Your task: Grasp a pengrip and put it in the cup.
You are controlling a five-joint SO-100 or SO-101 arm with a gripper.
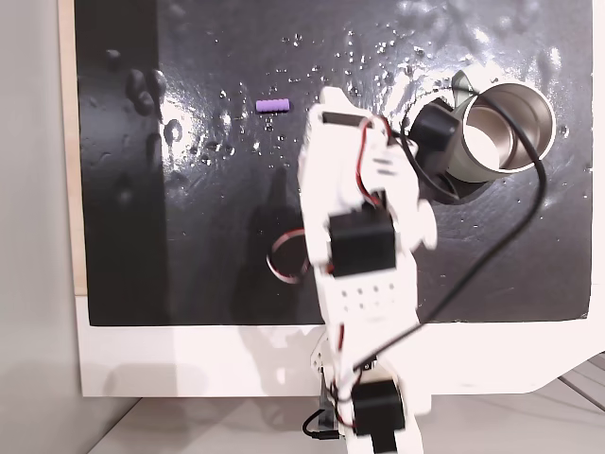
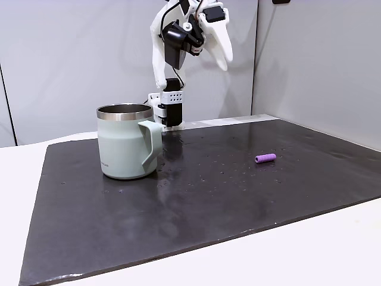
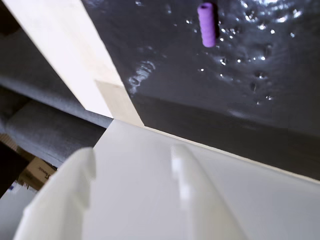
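The purple ribbed pengrip (image 1: 273,105) lies alone on the wet black mat, and is also seen in the other fixed view (image 2: 265,158) and at the top of the wrist view (image 3: 206,23). The pale grey-green cup (image 2: 125,143) stands upright with its handle on the right in the other fixed view. From above, its steel inside (image 1: 501,128) is empty. My gripper (image 2: 224,62) hangs high above the mat's far side, well off both things. Its white fingers (image 3: 180,200) are partly open with nothing between them. From above, its tip (image 1: 331,96) is just right of the pengrip.
The black mat (image 2: 196,202) rests on a white table and carries water droplets. A pale wooden edge (image 1: 66,142) runs along the mat's left side in a fixed view. A black cable (image 1: 510,236) loops from the arm past the cup. The arm's base (image 2: 169,107) stands behind the cup.
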